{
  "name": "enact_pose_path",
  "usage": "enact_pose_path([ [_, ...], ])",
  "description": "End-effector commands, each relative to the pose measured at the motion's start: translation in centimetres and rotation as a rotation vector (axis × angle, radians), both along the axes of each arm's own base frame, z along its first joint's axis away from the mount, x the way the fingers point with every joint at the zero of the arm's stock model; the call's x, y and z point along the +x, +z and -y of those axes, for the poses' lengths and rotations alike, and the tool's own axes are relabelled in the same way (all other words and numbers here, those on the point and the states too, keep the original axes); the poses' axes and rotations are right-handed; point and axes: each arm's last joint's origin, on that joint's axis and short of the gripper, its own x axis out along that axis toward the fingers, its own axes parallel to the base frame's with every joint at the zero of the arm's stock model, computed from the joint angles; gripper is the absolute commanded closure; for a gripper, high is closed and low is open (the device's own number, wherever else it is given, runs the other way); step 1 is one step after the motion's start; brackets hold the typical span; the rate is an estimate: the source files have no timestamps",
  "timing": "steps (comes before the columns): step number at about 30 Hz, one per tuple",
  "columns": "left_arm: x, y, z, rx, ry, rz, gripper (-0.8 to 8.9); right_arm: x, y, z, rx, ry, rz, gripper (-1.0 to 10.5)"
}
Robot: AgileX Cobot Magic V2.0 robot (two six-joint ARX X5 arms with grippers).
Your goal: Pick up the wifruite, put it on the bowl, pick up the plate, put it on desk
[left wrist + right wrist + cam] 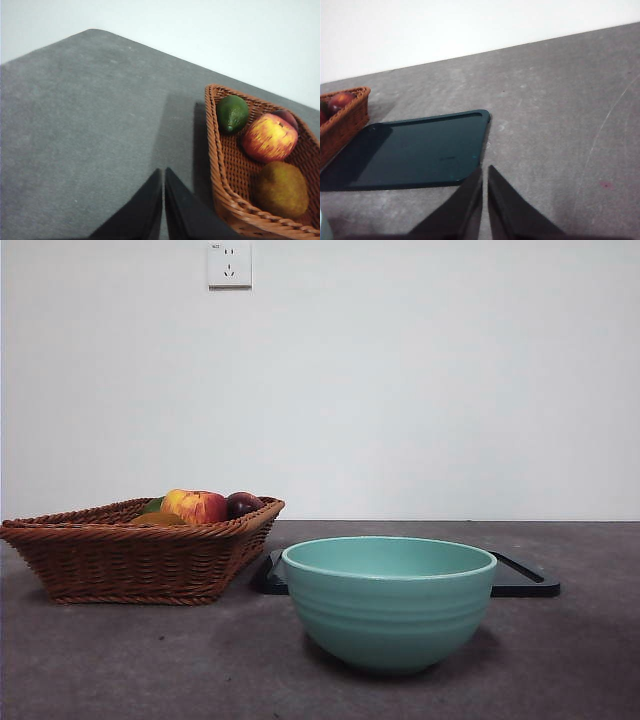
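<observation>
White wall with a power socket stood behind the desk, a dark grey, mottled tabletop. On it, toward the front, sat the mint-teal bowl with ridged sides and nothing visible inside above its rim. Just behind the bowl lay a flat dark plate with rounded corners, resting on the desk. Beside the plate and the bowl stood a woven brown basket. Inside the basket lay the brown oval fruit, next to a red-and-yellow apple, a green lime and a dark plum that peeked out behind the apple. The left gripper hung over bare desk just beside the basket's rim, its jaws together and holding nothing. The right gripper hovered above the desk near a corner of the plate, its jaws likewise closed and empty. Neither arm showed in the front view.
</observation>
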Motion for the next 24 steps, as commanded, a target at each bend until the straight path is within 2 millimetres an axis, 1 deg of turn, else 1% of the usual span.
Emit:
enact_pose_path([
  [1, -0.2, 0.7, 0.0, -0.046, -0.012, 0.017, 8.05, -0.1, 0.6, 0.0, 0.058, -0.005, 0.004, 9.4],
  [7, -0.8, 3.1, 0.2, -0.057, -0.049, 0.038, 8.04, -0.7, 3.5, 0.0, 0.067, -0.003, 0.08, 9.4],
  [13, -1.7, 6.6, 0.3, -0.056, -0.068, 0.037, 8.04, -1.8, 7.1, 0.0, 0.064, -0.001, 0.125, 9.4],
  [19, -2.1, 10.0, 0.5, -0.008, -0.171, -0.03, 8.04, -2.4, 10.8, -0.1, 0.005, 0.035, 0.066, 9.4],
  [24, -1.8, 12.5, 0.8, 0.042, -0.293, -0.138, 8.04, -2.1, 13.5, -0.4, -0.058, 0.142, -0.071, 9.4],
])
